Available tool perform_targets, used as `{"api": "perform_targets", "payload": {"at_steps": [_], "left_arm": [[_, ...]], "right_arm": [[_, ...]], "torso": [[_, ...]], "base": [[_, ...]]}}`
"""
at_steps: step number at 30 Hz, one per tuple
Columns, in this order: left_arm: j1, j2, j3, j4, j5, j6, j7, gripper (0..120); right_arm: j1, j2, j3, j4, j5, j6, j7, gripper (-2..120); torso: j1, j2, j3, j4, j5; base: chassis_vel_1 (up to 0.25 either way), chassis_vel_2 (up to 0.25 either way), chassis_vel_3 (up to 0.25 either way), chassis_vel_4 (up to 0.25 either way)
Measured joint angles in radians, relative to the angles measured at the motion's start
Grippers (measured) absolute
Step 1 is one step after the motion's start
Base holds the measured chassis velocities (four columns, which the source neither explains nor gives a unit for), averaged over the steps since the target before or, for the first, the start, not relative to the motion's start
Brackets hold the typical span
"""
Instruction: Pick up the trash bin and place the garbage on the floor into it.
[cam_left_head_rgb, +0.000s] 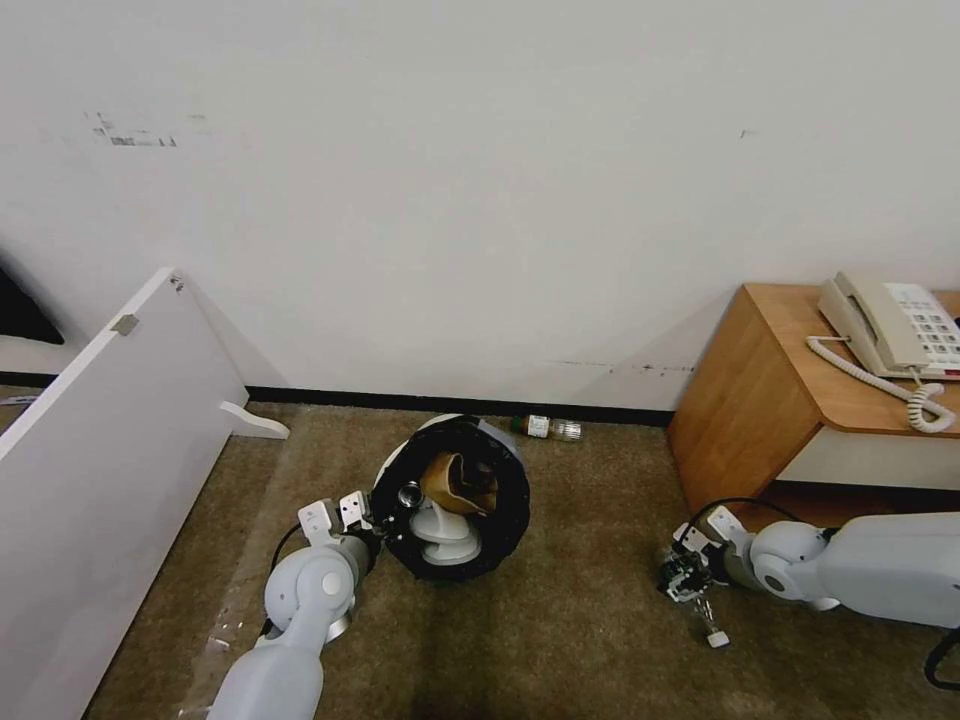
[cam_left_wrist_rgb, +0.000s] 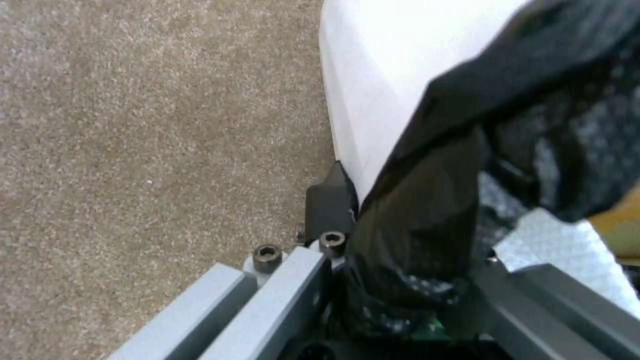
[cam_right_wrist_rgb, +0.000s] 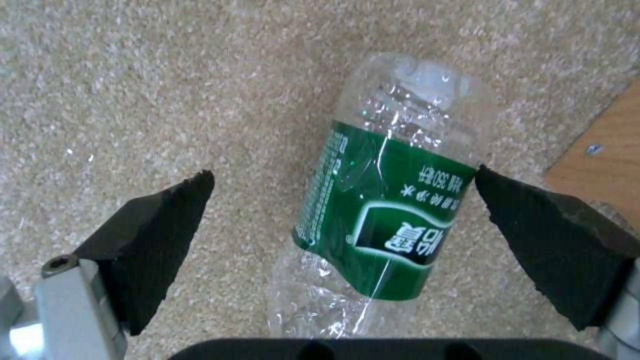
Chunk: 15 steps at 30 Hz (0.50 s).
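Note:
My left gripper (cam_left_head_rgb: 362, 512) is shut on the rim of the trash bin (cam_left_head_rgb: 505, 520), which is tipped so its black-lined mouth faces me. The left wrist view shows the black bag (cam_left_wrist_rgb: 427, 200) pinched at my left gripper (cam_left_wrist_rgb: 400, 235) against the white bin wall (cam_left_wrist_rgb: 387, 75). Inside the bin lie a brown paper bag (cam_left_head_rgb: 458, 480), a white slipper (cam_left_head_rgb: 445, 535) and a can (cam_left_head_rgb: 408, 494). My right gripper (cam_left_head_rgb: 690, 582) hangs low over the floor (cam_left_head_rgb: 560, 640) by the cabinet. It is open (cam_right_wrist_rgb: 341, 172), straddling a crushed green-labelled bottle (cam_right_wrist_rgb: 380, 215). Another bottle (cam_left_head_rgb: 546, 428) lies at the wall.
A white panel (cam_left_head_rgb: 90, 470) leans at the left. A wooden cabinet (cam_left_head_rgb: 760, 400) carrying a telephone (cam_left_head_rgb: 890, 325) stands at the right, close to my right arm. A black skirting strip (cam_left_head_rgb: 330, 397) runs along the wall behind the bin.

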Motion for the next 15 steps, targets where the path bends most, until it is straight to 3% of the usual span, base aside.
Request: {"api": "perform_targets", "payload": {"at_steps": [15], "left_arm": [[0.003,-0.005,0.000,0.001,0.003,-0.003,0.001,0]], "right_arm": [[-0.001,-0.002,-0.010,-0.003,0.001,0.000,0.001,100]], "torso": [[0.000,0.000,0.000,0.0001,0.0001]], "base": [[0.000,0.000,0.000,0.000]]}}
